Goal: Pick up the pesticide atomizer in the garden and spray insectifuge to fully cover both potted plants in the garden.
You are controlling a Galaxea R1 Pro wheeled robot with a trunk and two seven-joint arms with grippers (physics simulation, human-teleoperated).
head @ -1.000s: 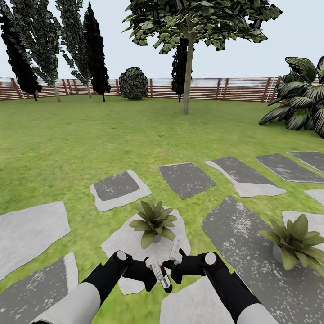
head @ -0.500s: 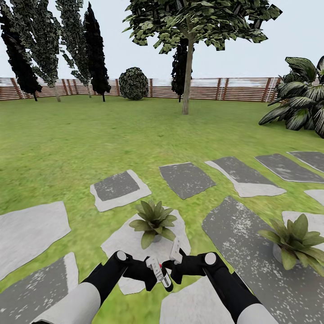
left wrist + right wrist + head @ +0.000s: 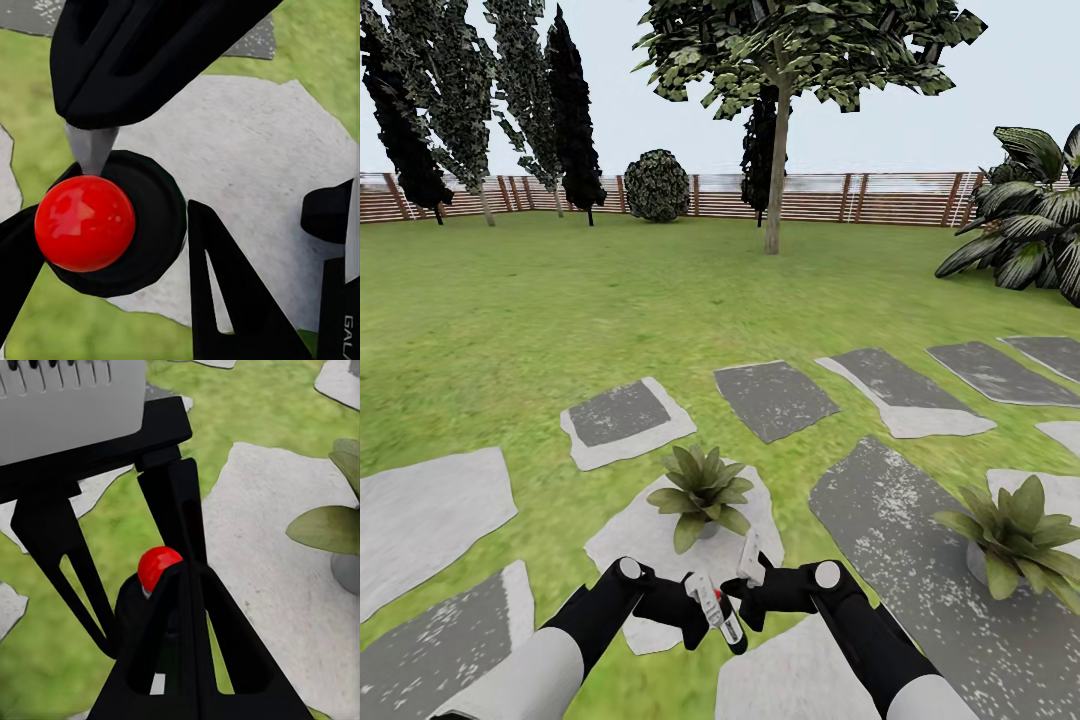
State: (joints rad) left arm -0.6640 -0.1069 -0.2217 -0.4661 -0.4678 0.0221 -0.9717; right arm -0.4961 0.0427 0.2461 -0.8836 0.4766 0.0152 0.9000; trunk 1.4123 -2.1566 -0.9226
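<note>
Low before the nearer potted plant, both claws meet, the left claw gripping the pesticide atomizer; right claw's grip unclear.

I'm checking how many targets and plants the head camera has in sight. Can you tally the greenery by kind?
Small potted plants: 2
Big striped broad-leaved plant: 1
Round dark bush: 1
Total: 4, not counting the trees along the fence.

Green lawn stretches to a brown slatted fence at 12 o'clock, under pale, even sky. Grey and pale stepping stones lie across the near grass. Trees stand ahead, dark cypress-like ones at 11 o'clock, a round bush perhaps against the fence.
</note>
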